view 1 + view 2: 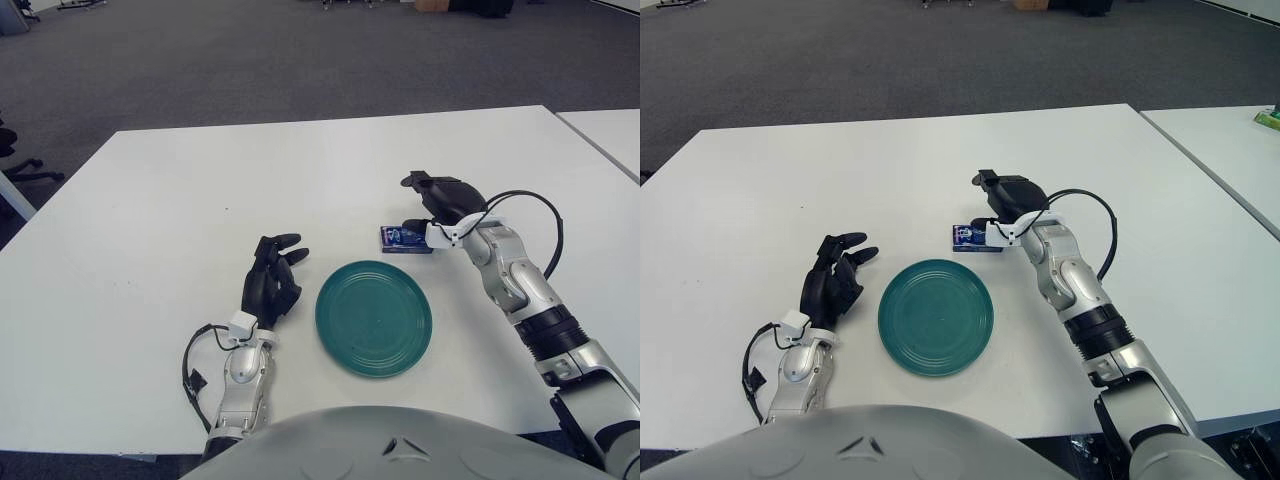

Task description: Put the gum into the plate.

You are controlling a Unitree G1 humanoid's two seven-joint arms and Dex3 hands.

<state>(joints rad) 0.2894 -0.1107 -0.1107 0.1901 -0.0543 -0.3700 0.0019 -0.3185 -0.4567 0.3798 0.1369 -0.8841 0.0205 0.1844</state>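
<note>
Gum [404, 238] by right hand [436, 205].
It sits at the plate's [374, 318] 1 o'clock; left hand [272, 278] open at 9.

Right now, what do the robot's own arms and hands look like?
Both arms are silver-grey metal with rounded segmented housings. Each ends in a black three-finger hand: the left hand and the right hand. A small white block sits at each wrist. A black cable loops beside the left forearm, and another arcs out from the right forearm. The right arm has a black ribbed band.
</note>
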